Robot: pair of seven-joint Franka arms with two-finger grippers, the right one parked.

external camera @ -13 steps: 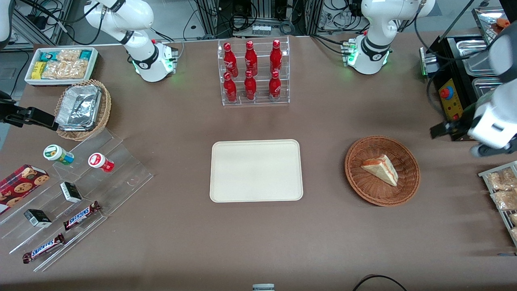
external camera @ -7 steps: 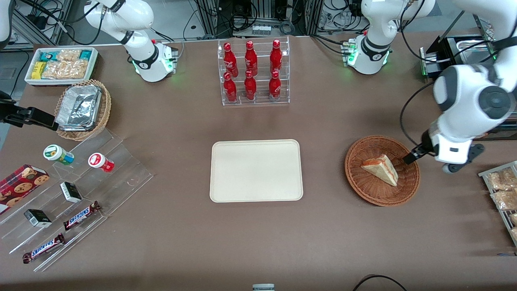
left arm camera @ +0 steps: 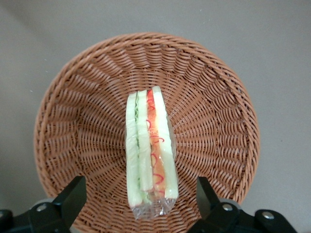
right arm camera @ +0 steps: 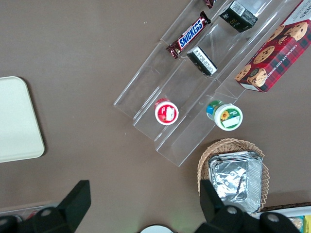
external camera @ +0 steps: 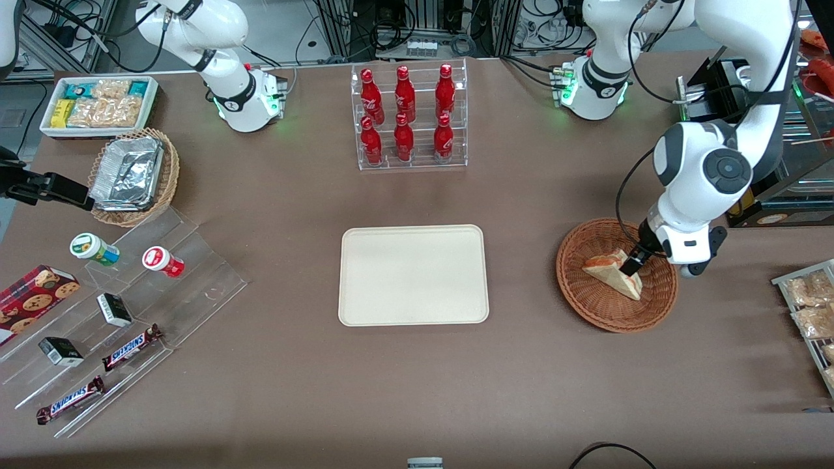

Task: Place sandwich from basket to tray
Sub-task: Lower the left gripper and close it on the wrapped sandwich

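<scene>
Sitting bare in the middle of the brown table, the flat cream-white rectangular tray (external camera: 413, 274) is holding nothing yet, so the delivery is not done. Beneath the working arm's end, the round reddish-brown woven wicker basket (external camera: 589, 306) is cradling the triangular white-bread sandwich (external camera: 609, 274) with its red and green filling, standing on edge in clear wrap (left arm camera: 149, 154). The left arm's two-finger gripper (external camera: 633, 263) is hanging just over that wedge, its black fingers (left arm camera: 72, 196) spread wide to either side and not touching the bread. By my reckoning the closing, the lift, the carry and the set-down are all remaining.
</scene>
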